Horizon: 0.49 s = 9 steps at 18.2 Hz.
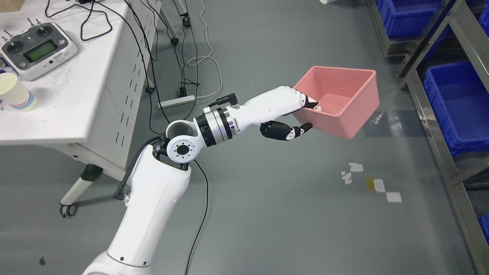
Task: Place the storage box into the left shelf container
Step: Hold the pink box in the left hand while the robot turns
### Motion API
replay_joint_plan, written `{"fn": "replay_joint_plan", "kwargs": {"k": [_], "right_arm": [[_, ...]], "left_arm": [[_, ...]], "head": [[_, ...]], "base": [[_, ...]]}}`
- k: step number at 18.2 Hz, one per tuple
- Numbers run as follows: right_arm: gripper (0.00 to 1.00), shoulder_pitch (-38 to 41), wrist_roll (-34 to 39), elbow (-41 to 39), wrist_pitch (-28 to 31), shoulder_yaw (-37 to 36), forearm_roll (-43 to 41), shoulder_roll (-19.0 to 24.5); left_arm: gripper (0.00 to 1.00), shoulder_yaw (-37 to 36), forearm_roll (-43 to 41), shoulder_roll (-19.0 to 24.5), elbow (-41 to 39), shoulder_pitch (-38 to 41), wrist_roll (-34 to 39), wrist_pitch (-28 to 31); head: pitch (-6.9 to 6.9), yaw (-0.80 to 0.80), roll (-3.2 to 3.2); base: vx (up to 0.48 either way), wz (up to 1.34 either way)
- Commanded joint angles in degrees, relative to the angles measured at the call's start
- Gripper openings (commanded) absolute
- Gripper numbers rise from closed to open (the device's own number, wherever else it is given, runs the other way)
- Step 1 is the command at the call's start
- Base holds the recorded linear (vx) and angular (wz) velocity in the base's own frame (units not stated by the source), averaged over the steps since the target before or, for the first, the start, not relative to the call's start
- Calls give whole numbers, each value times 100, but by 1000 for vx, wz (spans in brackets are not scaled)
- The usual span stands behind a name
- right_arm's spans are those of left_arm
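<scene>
**Pink box held aloft beside the shelf**

Head view: nearest the camera, the white left arm [149, 214] rises from the lower left edge and bends at a silver and black wrist joint toward the right. At its end the left robot hand [296, 114] grasps the storage box [344, 103] by its near wall: the upper fingers [305, 100] hook over the rim into the box, and the black thumb presses the outer side from below. The storage box is pink, open-topped and tilted, held clear above the grey floor [267, 198], with nothing visible inside it. To the right of the robot hand, past the box, stands a metal shelf [439, 126] carrying a blue container [458, 107], apart from the box. More blue bins [405, 15] sit farther up on the right. Below the robot hand, pale tape scraps [366, 183] lie on the floor. Well to its left stands a white bench [68, 95] bearing a remote controller [38, 49] and a paper cup [15, 91]. Black cables [179, 65] trail down to a power strip [176, 101] on the floor
</scene>
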Motion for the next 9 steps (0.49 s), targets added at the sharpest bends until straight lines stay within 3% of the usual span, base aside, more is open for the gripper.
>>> {"fn": "replay_joint_plan", "kwargs": {"k": [1, 9], "right_arm": [[99, -103, 2, -100, -1, 0, 0, -100], [99, -103, 2, -100, -1, 0, 0, -100]], "left_arm": [[3, -161, 0, 100, -157, 174, -15, -66], [4, -161, 0, 100, -175, 412, -6, -83]], "head": [[0, 0, 0], [0, 0, 0]], "base": [[500, 250], [448, -196]]}}
